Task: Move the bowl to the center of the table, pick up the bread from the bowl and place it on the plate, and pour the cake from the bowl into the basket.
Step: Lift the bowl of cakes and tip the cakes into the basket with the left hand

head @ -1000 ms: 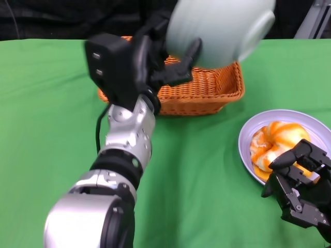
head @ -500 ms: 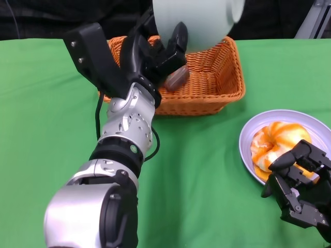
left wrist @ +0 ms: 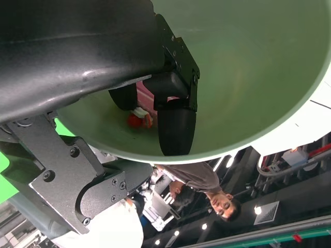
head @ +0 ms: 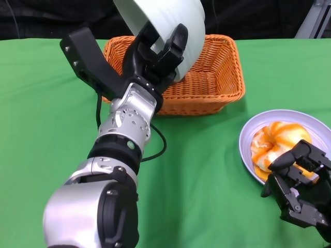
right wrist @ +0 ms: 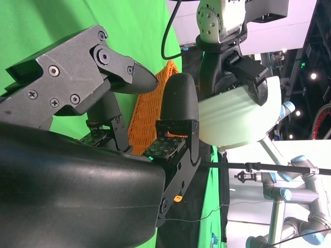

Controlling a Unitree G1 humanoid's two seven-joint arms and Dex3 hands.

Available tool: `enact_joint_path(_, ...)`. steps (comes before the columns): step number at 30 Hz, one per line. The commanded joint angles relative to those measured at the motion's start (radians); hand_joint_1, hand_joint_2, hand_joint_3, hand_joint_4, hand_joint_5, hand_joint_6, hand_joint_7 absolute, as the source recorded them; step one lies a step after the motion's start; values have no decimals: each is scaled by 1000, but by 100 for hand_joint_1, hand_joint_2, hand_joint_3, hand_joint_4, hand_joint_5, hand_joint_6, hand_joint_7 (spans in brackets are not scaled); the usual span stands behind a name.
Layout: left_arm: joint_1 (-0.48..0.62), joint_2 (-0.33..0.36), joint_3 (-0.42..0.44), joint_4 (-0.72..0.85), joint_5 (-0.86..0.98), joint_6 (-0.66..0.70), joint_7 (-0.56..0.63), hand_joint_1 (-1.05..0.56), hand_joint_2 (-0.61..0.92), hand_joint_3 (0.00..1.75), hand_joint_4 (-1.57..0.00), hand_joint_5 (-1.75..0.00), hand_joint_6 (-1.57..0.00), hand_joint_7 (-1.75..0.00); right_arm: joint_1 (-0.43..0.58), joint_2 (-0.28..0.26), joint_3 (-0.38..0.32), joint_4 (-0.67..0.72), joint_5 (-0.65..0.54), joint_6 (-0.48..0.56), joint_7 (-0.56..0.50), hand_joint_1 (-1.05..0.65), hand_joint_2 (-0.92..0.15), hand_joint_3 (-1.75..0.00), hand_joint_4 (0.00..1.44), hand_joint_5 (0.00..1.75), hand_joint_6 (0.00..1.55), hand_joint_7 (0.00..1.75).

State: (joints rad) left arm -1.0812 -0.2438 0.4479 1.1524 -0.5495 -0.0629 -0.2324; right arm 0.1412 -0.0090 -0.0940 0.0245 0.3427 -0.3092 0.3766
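The bowl [head: 163, 28] is held tipped over the far left part of the basket [head: 217, 77], its mouth turned away from the head camera and its pale outer wall facing it. The left hand [head: 155, 59] grasps it at the rim, fingers [left wrist: 176, 129] hooked inside the wall and others outside, as the left wrist view confirms. That view shows the inner surface smooth, with a small red-and-white item near the grip; whether the cake is out of the bowl cannot be told, since the basket floor is hidden behind the bowl and hand. Judgement: the bowl looks rigid, smooth and light enough for a one-handed rim pinch; a glazed or plastic wall of that kind is likely slippery, so the hold should stay at the rim with fingers on both faces, and any tilt should be made slowly. If ceramic, it would chip against the basket edge or the table [head: 46, 103]. The basket is woven, stiff and open-topped, standing at the far centre of the table. The bread [head: 276, 142] lies on the plate [head: 310, 121] at the near right. The right hand [head: 297, 186] is held above the plate's near edge, fingers curled and grasping nothing visible.
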Motion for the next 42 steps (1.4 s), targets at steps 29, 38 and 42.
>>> enact_joint_path(29,-50,16,87,-42,-163,270,-208,-24,47,125,-91,-175,-68,-175,-11,-6,-7,21,-6,-34,3,-12,-56,-95,71,166,60,132)
enact_joint_path(38,-84,52,142,-28,-243,383,-372,-27,50,117,-93,-175,-75,-175,-18,-7,-8,41,-12,-59,8,-10,-55,-98,71,166,60,134)
enact_joint_path(42,-101,73,155,-19,-263,435,-457,-28,50,118,-90,-175,-70,-175,-22,-10,-9,50,-13,-64,10,-11,-54,-100,72,167,60,135)
